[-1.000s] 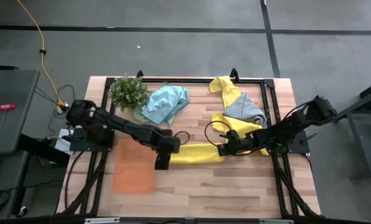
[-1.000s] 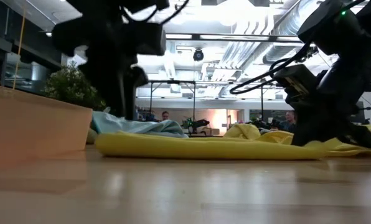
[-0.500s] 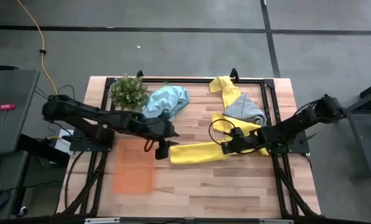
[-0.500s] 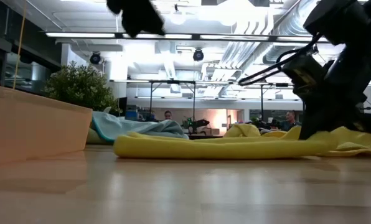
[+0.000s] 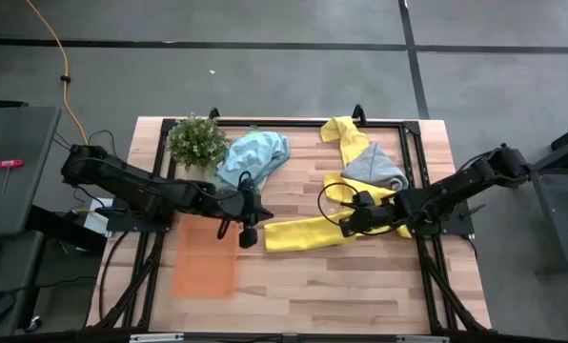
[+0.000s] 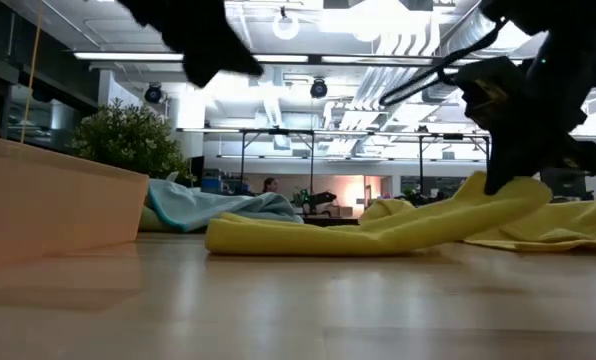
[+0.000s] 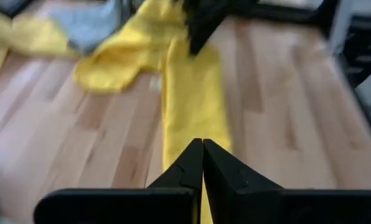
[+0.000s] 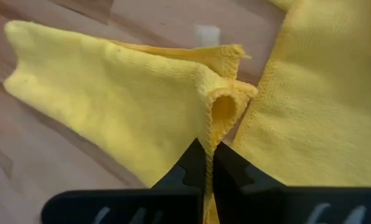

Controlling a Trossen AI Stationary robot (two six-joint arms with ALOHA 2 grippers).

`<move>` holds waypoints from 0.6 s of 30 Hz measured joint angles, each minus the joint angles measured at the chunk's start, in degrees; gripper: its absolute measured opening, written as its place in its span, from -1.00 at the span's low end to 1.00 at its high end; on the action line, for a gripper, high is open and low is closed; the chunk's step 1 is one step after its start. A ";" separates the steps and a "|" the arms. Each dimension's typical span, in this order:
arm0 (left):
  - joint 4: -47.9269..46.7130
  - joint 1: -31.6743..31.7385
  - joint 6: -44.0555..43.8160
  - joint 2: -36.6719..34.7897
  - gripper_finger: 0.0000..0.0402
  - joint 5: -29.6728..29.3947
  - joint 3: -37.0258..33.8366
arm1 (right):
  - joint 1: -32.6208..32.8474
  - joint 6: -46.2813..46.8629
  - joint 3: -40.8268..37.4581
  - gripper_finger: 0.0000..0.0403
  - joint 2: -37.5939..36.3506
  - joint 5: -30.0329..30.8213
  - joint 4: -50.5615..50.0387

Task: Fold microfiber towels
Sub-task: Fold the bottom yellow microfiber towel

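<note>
I have the right gripper (image 5: 353, 222) pinched tight on the yellow towel (image 5: 303, 233), its fingers (image 8: 195, 168) closed together on a raised fold at the towel's edge. From those fingers the towel runs out as a long narrow strip across the surface (image 5: 360, 286), toward my left gripper (image 5: 247, 235). In the low view the held end (image 6: 498, 195) is lifted off the wood while the far end lies flat.

My left gripper hangs just off the strip's free end, above the surface. Its fingers (image 7: 201, 165) are pressed fully together with nothing between them; the yellow strip (image 7: 192, 106) stretches away straight ahead of their tips, and I see no contact with it.

Behind the right fingers more yellow cloth (image 5: 346, 138) is bunched up, with a grey towel (image 5: 372, 167) lying against it. A blue towel (image 5: 253, 157) is crumpled beyond the left fingers, next to a plant (image 5: 196, 140). An orange tray (image 5: 206, 255) lies flat on the surface beside the left fingers, on the side away from the strip.

In the low view the tray's wall (image 6: 48, 205) stands at the left side, and the plant (image 6: 128, 135) and the blue towel (image 6: 203, 205) sit behind it.
</note>
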 joint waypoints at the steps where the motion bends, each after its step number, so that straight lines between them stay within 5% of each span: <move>1: 0.03 -0.17 -0.91 0.29 -0.99 -0.97 -0.64 | 0.00 -0.12 0.79 -1.00 0.00 0.04 -1.75; 7: -0.11 -0.75 -4.52 3.31 -1.00 -1.86 -3.03 | -0.02 -1.59 5.67 -1.00 0.00 2.08 -8.66; 18: 3.39 -2.37 -8.50 15.66 -1.00 7.29 -3.07 | 0.02 -0.11 8.23 -1.00 0.02 4.59 -10.51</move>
